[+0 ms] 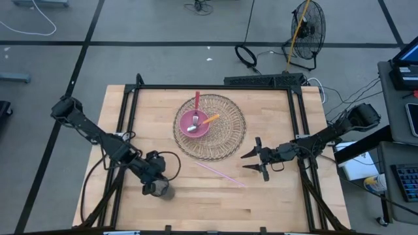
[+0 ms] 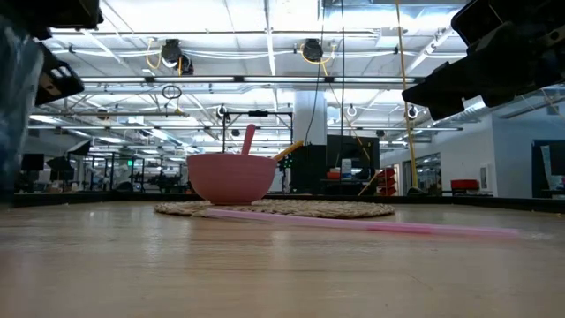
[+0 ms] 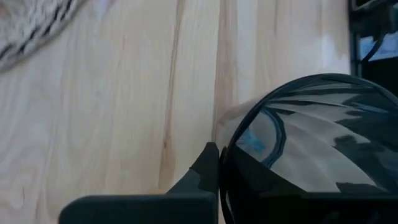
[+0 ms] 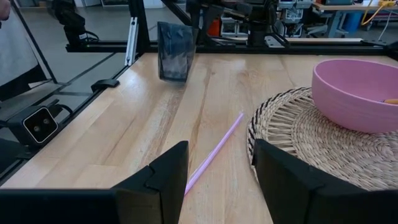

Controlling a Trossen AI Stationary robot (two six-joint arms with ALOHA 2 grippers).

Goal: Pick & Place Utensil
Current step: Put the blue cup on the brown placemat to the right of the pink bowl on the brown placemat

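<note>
your right claw hangs with its fingers spread wide and nothing between them, just off the woven mat's near right edge. the pink straw lies flat on the table right beside that claw, on the side toward the table's middle. its long axis runs on a slant: one end sits near the mat's front edge, the other trails away from the mat toward the table's front. in the right wrist view the straw runs almost straight ahead between the two fingers, so the claw looks roughly lined up along it rather than across it. i'd judge you'll need to turn the wrist so the fingers close across the thin shaft, and come down low, since it lies flush on the wood.

your left claw sits well away from the mat, toward the table's front left. it is shut on a smoky glass cup, whose rim fills the left wrist view. the right arm is plainly the nearer one to the straw.

on the mat stands the pink bowl, a little left of the mat's centre. counting what is in it: one red-handled metal fork and one orange-handled utensil. beyond that you have one straw loose on the table, one bowl, one mat and one cup.
</note>
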